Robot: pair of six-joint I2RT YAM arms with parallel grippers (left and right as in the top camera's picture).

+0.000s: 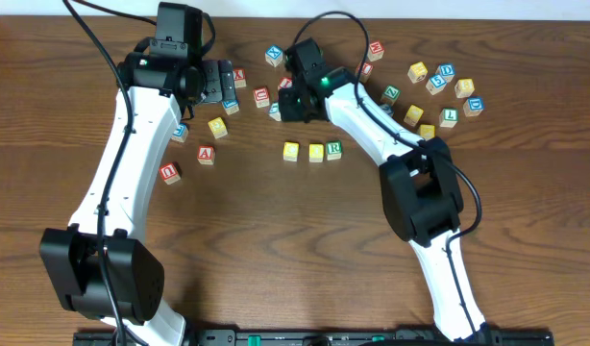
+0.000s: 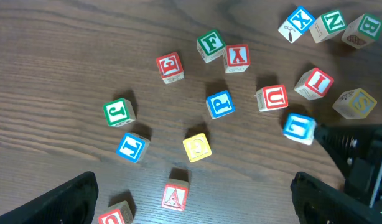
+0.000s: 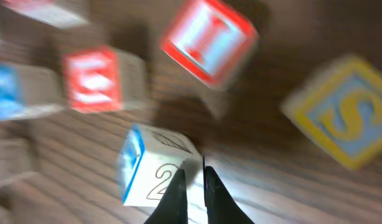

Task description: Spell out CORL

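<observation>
Small wooden alphabet cubes (image 1: 206, 154): approx. two dozen, overhead count; some part-hidden. Centre row: three, i.e. two yellow-topped cubes (image 1: 291, 151), one green-R cube (image 1: 333, 149). Cluster at 2 o'clock: approx. eleven. White-and-black robot arms (image 1: 117, 163): two.

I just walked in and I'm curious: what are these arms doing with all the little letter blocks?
Two robot arms are spelling CORL with wooden cubes. Three sit in a row on the table: a first yellow cube, a second yellow cube and the green R cube. The right gripper, fingers closed, is low beside a blue-edged cube; blur hides its letter. The left gripper hangs open over loose cubes, holding nothing.
</observation>
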